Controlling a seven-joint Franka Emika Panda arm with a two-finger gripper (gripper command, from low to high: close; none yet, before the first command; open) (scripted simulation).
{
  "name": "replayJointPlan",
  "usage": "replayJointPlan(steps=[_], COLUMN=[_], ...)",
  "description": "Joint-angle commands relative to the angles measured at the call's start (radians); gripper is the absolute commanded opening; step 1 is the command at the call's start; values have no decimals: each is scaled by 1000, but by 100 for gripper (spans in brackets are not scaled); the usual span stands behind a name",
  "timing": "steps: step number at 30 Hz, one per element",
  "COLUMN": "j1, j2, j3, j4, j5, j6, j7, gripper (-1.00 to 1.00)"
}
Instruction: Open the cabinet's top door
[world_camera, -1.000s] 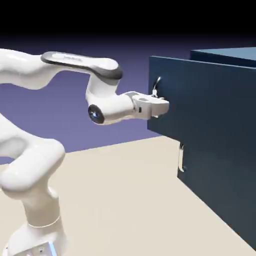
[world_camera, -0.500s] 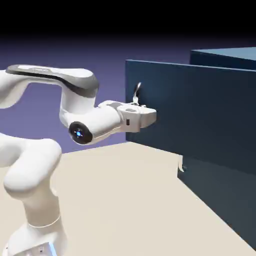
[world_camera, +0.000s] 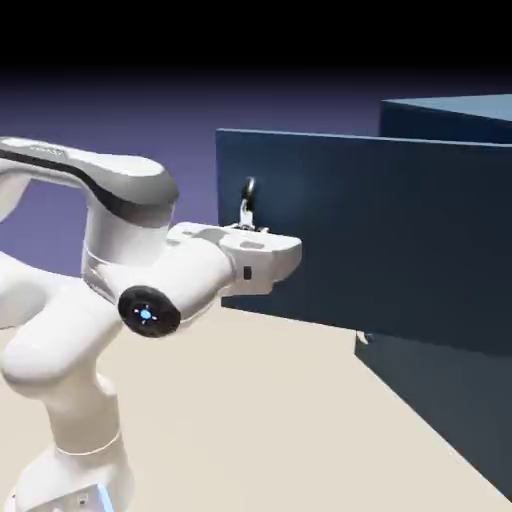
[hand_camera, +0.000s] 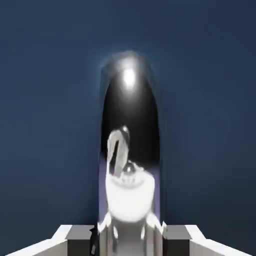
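So the top door (world_camera: 370, 235) of the navy cabinet (world_camera: 450, 120) is swung well out from the body, its free edge reaching toward the exterior view's left, out over the beige table (world_camera: 260, 420). The white arm (world_camera: 110, 260) comes up from the lower left and its gripper (world_camera: 262, 240) is right up against that free edge, where the silver handle (world_camera: 246, 200) sticks up just above the hand.

In the hand view the handle (hand_camera: 131, 145) fills the middle as a shiny curved bar with a bright highlight near its top, dark blue door panel all around it. The two grey fingertips (hand_camera: 80, 239) sit at the bottom edge, tight on either side of the bar, so the jaws are nearly closed and clamped on the handle.

The lower panel (world_camera: 440, 400) sits flush in the cabinet front, with only a sliver of its own handle (world_camera: 361, 338) peeking out under the open door's bottom edge.
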Motion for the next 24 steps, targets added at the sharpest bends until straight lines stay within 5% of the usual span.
replayJointPlan(steps=[1, 24], j1=[3, 541], j2=[29, 766], j3=[-36, -850], j4=[23, 764], j5=[-37, -446], j6=[-31, -755], j7=[-10, -361], gripper=[-100, -100])
